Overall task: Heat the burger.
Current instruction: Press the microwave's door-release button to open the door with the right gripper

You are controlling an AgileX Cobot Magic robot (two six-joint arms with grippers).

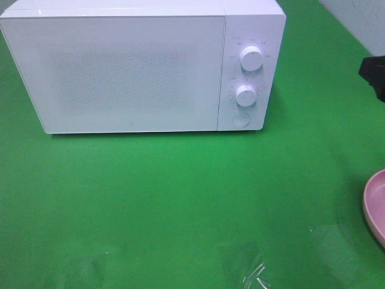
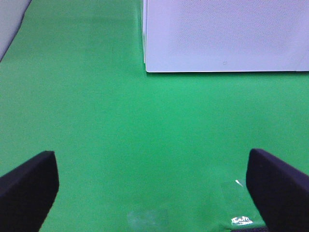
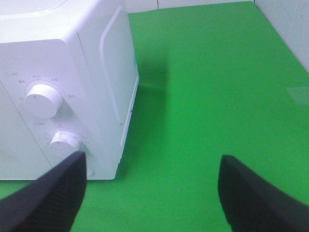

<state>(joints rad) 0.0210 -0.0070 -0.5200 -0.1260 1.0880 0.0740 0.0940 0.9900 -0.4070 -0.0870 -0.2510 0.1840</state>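
The left gripper (image 2: 150, 164) hangs spread and empty over the green mat (image 1: 180, 198), facing the closed white microwave (image 1: 132, 72). The right gripper (image 3: 152, 164) is likewise spread and empty beside the microwave's knobs (image 1: 251, 58). A pink plate (image 1: 376, 205) lies at the far right; where the burger is cannot be told.

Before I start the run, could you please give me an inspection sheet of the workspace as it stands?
Surface: green mat, flat.
Job's things: white microwave at the back, door shut; upper knob, lower knob and round button on its right side; burger not in any view.
Clutter: pink plate, cut off by the right edge; clear shiny patch near the front.
Grippers: left gripper open, nothing between; right gripper open, nothing between.
Cables: nothing seen.
Surroundings: white tiled wall far right; dark object at the right edge, cannot tell what.
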